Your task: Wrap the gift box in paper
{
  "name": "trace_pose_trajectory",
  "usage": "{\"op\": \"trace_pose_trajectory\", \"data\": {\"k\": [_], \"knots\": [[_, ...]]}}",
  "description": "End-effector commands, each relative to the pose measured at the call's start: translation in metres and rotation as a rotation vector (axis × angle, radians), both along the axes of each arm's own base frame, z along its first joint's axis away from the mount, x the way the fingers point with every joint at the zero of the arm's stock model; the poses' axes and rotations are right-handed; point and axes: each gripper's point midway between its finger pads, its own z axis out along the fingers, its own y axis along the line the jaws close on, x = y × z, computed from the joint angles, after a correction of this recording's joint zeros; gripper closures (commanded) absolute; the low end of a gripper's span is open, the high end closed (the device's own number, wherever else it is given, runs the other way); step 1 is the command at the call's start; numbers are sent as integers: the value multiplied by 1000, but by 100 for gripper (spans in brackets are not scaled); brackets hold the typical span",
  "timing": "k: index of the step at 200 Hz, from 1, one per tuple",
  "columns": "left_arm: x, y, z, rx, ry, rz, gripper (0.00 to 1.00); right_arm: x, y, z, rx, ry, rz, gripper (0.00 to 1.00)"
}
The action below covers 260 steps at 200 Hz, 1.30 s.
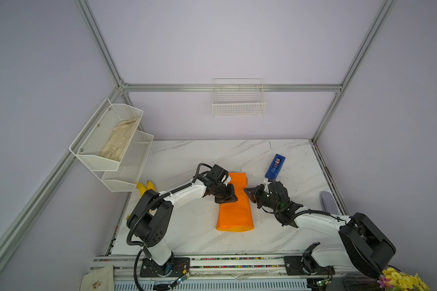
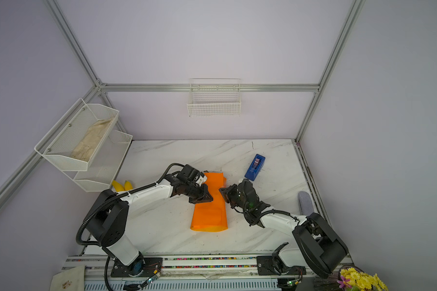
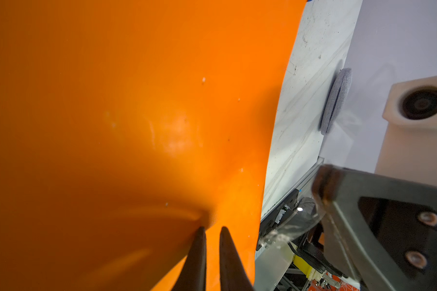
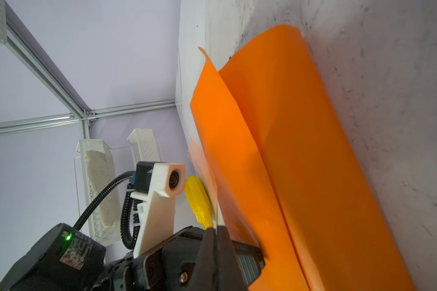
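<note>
While my near-shut left gripper (image 1: 227,199) pinned the paper (image 1: 235,216), my right gripper (image 4: 214,230), clamping tape (image 3: 295,226) at 3 o'clock, had to lay it flat.

orange paper (image 1: 235,214) folded over, box probably inside

Gift box unseen, whatever the paper (image 1: 235,211) wraps is hidden; bananas (image 1: 150,185) half behind left arm (image 1: 187,192); flowers (image 1: 404,281) cut by frame edge; clear strip (image 3: 298,221) too blurred to identify.

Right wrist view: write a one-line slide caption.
Right gripper, shut, holds a tape strip beside the folded orange paper.
</note>
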Motion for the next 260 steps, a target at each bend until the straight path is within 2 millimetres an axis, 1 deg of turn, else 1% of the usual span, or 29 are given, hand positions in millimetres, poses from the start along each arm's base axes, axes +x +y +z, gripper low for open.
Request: {"op": "trace_pose_trajectory", "data": {"k": [1, 3, 5, 10, 57, 73, 88, 108, 133, 144, 157, 173, 195, 220, 260], "knots": [[-27, 31, -56, 198, 130, 2, 86, 0, -4, -8, 51, 54, -54, 100], [-27, 31, -56, 197, 129, 1, 86, 0, -4, -8, 50, 52, -57, 100], [-27, 30, -56, 196, 129, 1, 86, 0, -4, -16, 38, 67, -57, 100], [-27, 30, -56, 196, 129, 1, 86, 0, -4, -19, 31, 74, -59, 100], [-27, 31, -55, 196, 125, 4, 86, -7, -6, -34, 2, 107, -50, 100], [-25, 29, -51, 188, 118, 5, 86, -10, -9, -38, -15, 118, -53, 100], [-21, 27, -43, 176, 99, 10, 86, -12, -10, -43, -32, 129, -52, 100], [-10, 18, -21, 143, 57, 8, 86, -14, -13, -50, -53, 141, -52, 100], [7, 3, 19, 73, -18, 6, 86, -18, -14, -56, -65, 154, -45, 100], [12, -2, 33, 46, -43, 5, 86, -18, -14, -58, -65, 157, -43, 100], [16, -9, 46, 15, -57, -2, 87, -19, -14, -59, -65, 161, -40, 100], [19, -16, 54, -16, -61, -14, 87, -19, -15, -59, -69, 159, -42, 100], [24, -25, 60, -61, -69, -22, 89, -19, -15, -60, -73, 161, -41, 100], [33, -30, 67, -91, -104, -9, 95, -18, -13, -56, -69, 157, -37, 100], [33, -43, 55, -126, -60, -34, 98, -16, -13, -52, -76, 146, -35, 100]]}}
